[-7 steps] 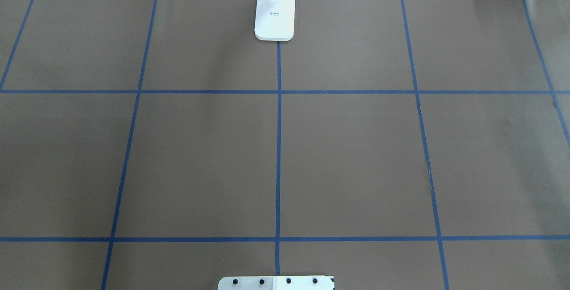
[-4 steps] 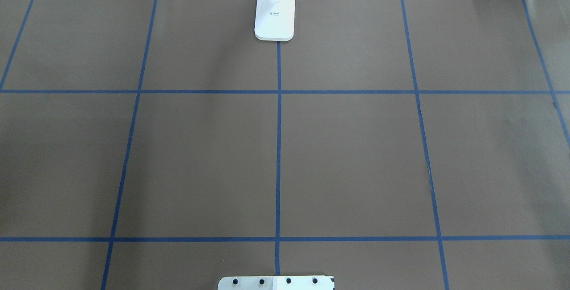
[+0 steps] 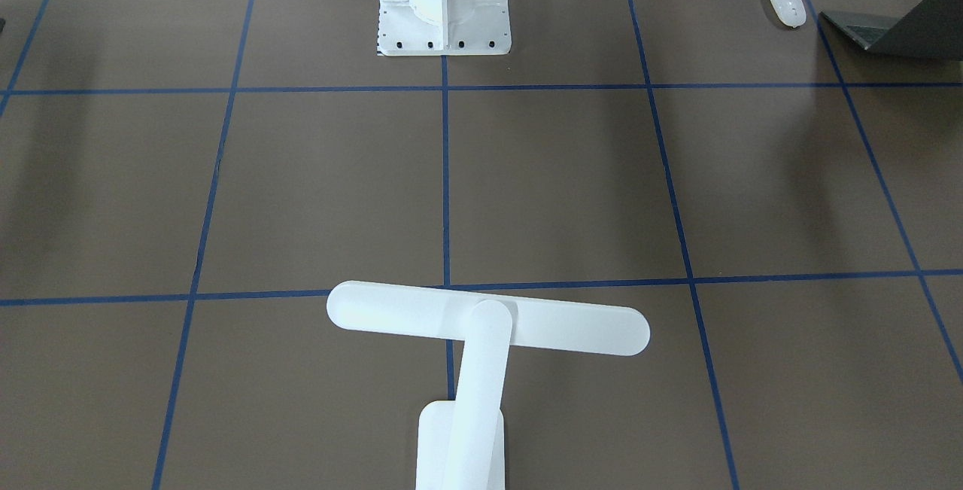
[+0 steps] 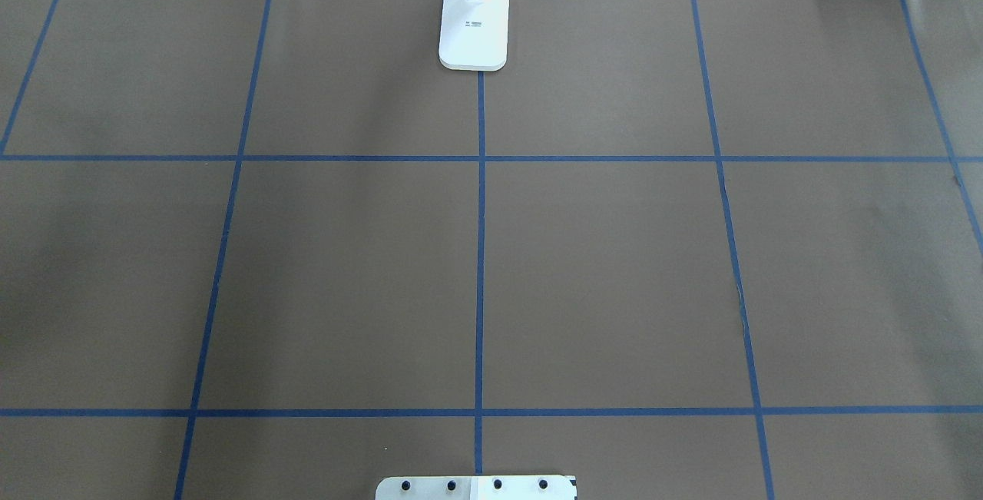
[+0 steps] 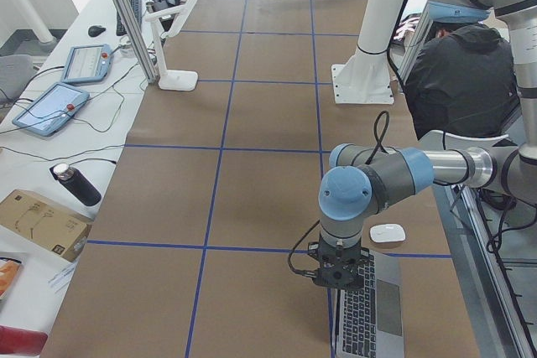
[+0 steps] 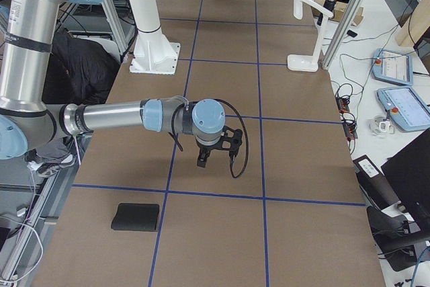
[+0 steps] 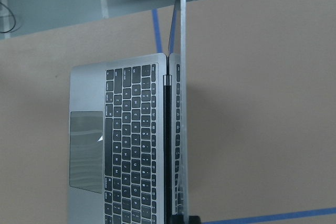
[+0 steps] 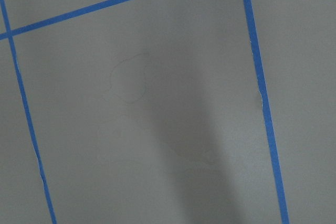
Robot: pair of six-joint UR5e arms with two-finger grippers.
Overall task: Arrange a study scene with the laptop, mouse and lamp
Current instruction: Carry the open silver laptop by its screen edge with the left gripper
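Note:
The laptop (image 7: pixel 126 140) hangs open from my left gripper near the table's left end, its screen upright and seen edge-on in the left wrist view; it also shows in the front view (image 3: pixel 918 31). The white mouse (image 3: pixel 786 5) lies just beside it. The white lamp (image 3: pixel 489 321) stands at the far middle edge, its base showing in the overhead view (image 4: pixel 474 28). My left gripper (image 5: pixel 338 278) hangs over the laptop's hinge edge; it is shut on the screen's edge. My right gripper (image 6: pixel 216 158) hovers over bare table, and it is open.
The white robot pedestal (image 3: pixel 444 8) stands at the near middle edge. A black mat (image 6: pixel 136 216) lies near the table's right end. Brown paper with blue tape lines covers the table (image 4: pixel 614 277). Tablets and cables lie beyond the far edge.

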